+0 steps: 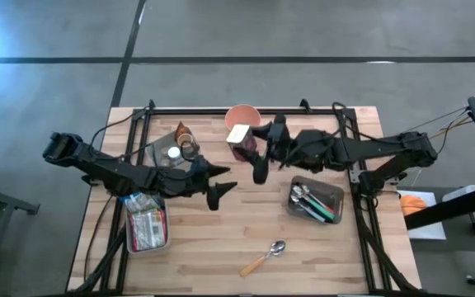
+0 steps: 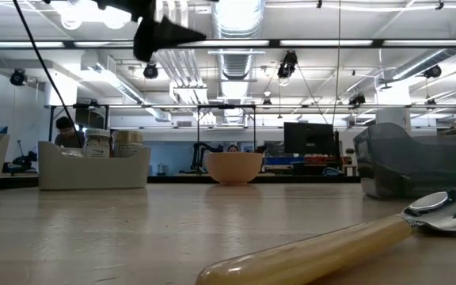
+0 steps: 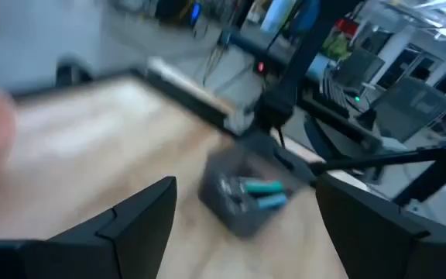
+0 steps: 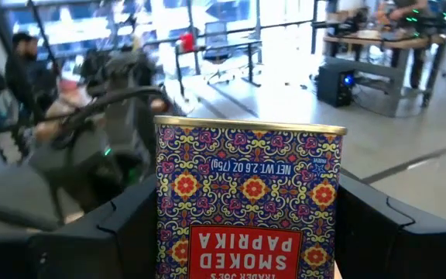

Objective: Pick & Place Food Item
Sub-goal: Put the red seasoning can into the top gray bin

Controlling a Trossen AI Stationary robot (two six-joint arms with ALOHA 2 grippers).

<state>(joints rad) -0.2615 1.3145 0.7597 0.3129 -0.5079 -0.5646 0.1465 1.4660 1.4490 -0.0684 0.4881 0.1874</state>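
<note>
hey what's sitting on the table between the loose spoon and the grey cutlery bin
Nothing. In the high view, only bare wood separates the spoon from the cutlery bin; the table shows clear there.

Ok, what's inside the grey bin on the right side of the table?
The grey bin holds cutlery: silver utensil heads and some green handles, piled together. What lies beneath the pile is hidden, and the exact count can't be told.

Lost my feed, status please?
Right gripper shut on paprika tin, raised near bowl. Left gripper open, empty, mid-table. Nothing in the way.
</note>
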